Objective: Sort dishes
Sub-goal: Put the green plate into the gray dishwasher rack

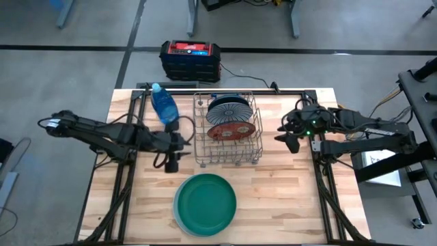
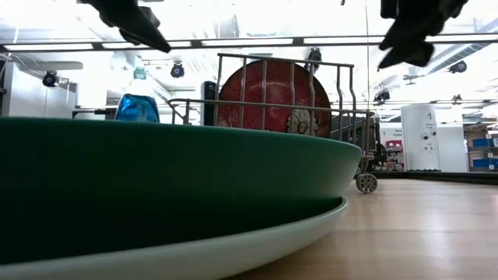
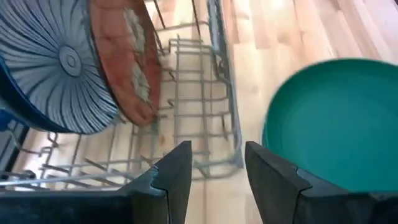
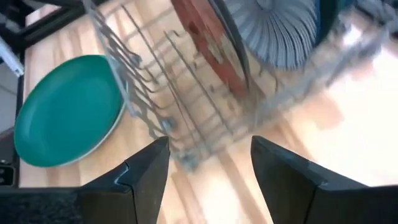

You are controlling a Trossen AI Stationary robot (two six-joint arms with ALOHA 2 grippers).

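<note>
A wire rack [image 1: 229, 137] stands mid-table. In it, on edge, stand a red flowered plate [image 1: 230, 130], a white plate with dark stripes [image 1: 228, 109] and a dark plate behind [image 1: 229, 100]. A dark teal plate [image 1: 205, 203] lies on a larger pale green plate [image 1: 179, 217] near the table's near edge. My left gripper [image 1: 172, 146] hovers open left of the rack; my right gripper [image 1: 289, 134] hovers open to its right. Both hold nothing.
A blue bottle [image 1: 164, 106] stands left of the rack, just beyond my left gripper. A black and red box [image 1: 190, 59] sits on the floor past the far edge. Bare wood [image 1: 287, 198] lies right of the stacked plates.
</note>
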